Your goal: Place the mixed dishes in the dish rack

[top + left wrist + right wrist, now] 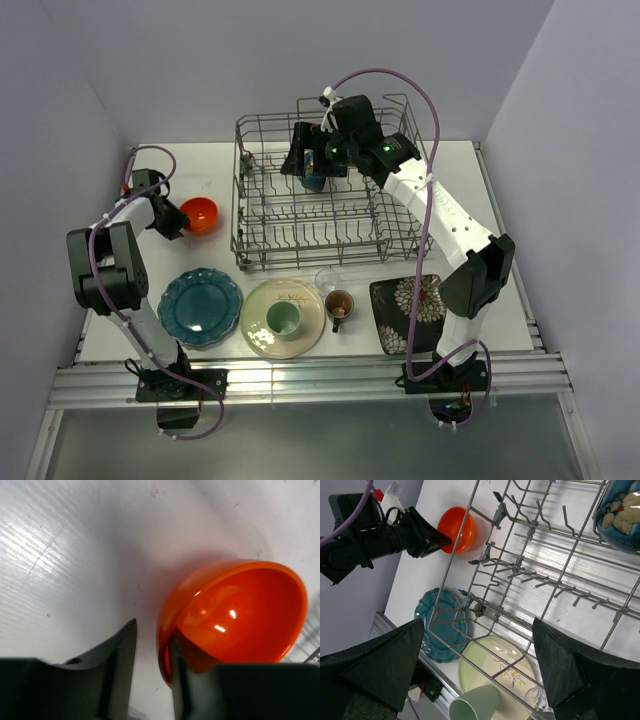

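Observation:
The red-orange bowl [201, 214] sits on the table left of the dish rack [320, 240]. My left gripper [178, 219] is closing at the bowl's near rim. In the left wrist view one finger [182, 680] is inside the bowl [240, 615] and the other finger [117, 670] is outside, with a gap to the wall. My right gripper [303, 152] is open and empty above the rack's back. A dark bowl [620, 515] with a pale pattern inside lies in the rack below it.
In front of the rack lie the teal scalloped plate [200, 306], the cream plate [258, 330] with the pale green cup [284, 318] on it, the clear glass [327, 280], the brown mug [339, 307] and the black floral plate [408, 313].

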Motion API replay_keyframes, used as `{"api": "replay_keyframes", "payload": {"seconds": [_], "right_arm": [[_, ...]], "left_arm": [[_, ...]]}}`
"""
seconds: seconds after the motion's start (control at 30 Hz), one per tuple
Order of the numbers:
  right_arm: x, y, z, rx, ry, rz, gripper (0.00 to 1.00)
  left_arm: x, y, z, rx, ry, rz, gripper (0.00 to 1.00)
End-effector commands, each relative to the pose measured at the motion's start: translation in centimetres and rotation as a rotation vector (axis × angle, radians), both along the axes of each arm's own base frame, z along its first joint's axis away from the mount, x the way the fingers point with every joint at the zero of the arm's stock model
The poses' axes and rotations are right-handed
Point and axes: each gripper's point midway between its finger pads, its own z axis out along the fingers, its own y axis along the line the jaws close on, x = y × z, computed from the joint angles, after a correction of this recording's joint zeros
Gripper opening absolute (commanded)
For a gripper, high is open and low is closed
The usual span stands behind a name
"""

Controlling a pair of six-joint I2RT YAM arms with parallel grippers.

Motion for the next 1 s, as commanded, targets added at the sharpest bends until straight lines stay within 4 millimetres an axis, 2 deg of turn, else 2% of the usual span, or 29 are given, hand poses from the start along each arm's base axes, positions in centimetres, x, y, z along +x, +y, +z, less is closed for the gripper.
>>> {"api": "replay_keyframes", "payload": {"seconds": [0.0,0.03,0.07,0.13,0.23,0.3,0.33,0.43,0.5,0.53,0.57,0.63,0.67,0.73,0.77,0.83,0.87,0.97], "right_arm": [[-1.4,-0.5,4.2,0.024,-0.100,0.008,0.96],[-1.8,-0.1,4.2,0.020,-0.104,0.019,0.96],[-2.0,0.1,4.0,0.014,-0.102,0.025,0.96],[-2.7,0.7,3.6,-0.016,-0.102,0.046,0.96],[-3.6,1.3,3.1,-0.064,-0.121,0.079,0.96],[-4.4,1.9,3.0,-0.090,-0.141,0.097,0.96],[-4.5,1.9,3.1,-0.098,-0.151,0.097,0.97],[-5.0,2.1,3.6,-0.108,-0.166,0.113,0.97],[-5.2,2.0,4.1,-0.113,-0.175,0.118,0.97],[-5.4,2.1,4.3,-0.112,-0.177,0.126,0.97],[-5.7,2.2,4.1,-0.112,-0.173,0.135,0.97],[-6.3,2.4,4.3,-0.105,-0.175,0.147,0.96],[-6.7,2.3,4.4,-0.106,-0.175,0.150,0.96],[-7.4,2.5,4.4,-0.109,-0.175,0.162,0.96],[-7.6,2.4,4.4,-0.110,-0.173,0.165,0.96],[-8.4,2.5,5.2,-0.104,-0.184,0.180,0.95],[-8.8,2.4,5.7,-0.108,-0.198,0.191,0.94],[-10.2,2.3,7.4,-0.110,-0.246,0.232,0.91]], "left_arm": [[1.3,0.2,2.6,0.031,-0.083,-0.022,0.29],[1.2,0.2,2.6,0.028,-0.076,-0.022,0.05],[1.3,0.3,3.0,0.028,-0.077,-0.022,0.00],[1.5,0.3,4.3,0.028,-0.085,-0.016,0.00],[1.2,0.4,7.4,0.038,-0.125,0.006,0.00],[0.1,0.1,9.9,0.031,-0.152,0.022,0.00],[-0.5,0.0,12.0,0.034,-0.198,0.029,0.00],[-1.9,-0.3,15.2,0.024,-0.240,0.055,0.00],[-3.0,-1.1,16.6,0.025,-0.230,0.080,0.00],[-3.5,-2.1,17.7,0.007,-0.261,0.072,0.00],[-3.6,-3.6,17.8,-0.019,-0.270,0.048,0.00],[-3.9,-6.3,19.2,-0.155,-0.315,0.033,0.00],[-3.8,-7.0,20.1,-0.196,-0.334,0.039,0.00],[-4.0,-7.7,22.2,-0.211,-0.366,0.024,0.00],[-3.8,-8.0,24.8,-0.206,-0.413,0.012,0.00],[-4.6,-8.5,27.4,-0.222,-0.451,-0.011,0.00],[-4.8,-9.1,29.7,-0.242,-0.496,-0.045,0.00],[-6.6,-10.6,32.4,-0.270,-0.509,-0.122,0.00]]}}
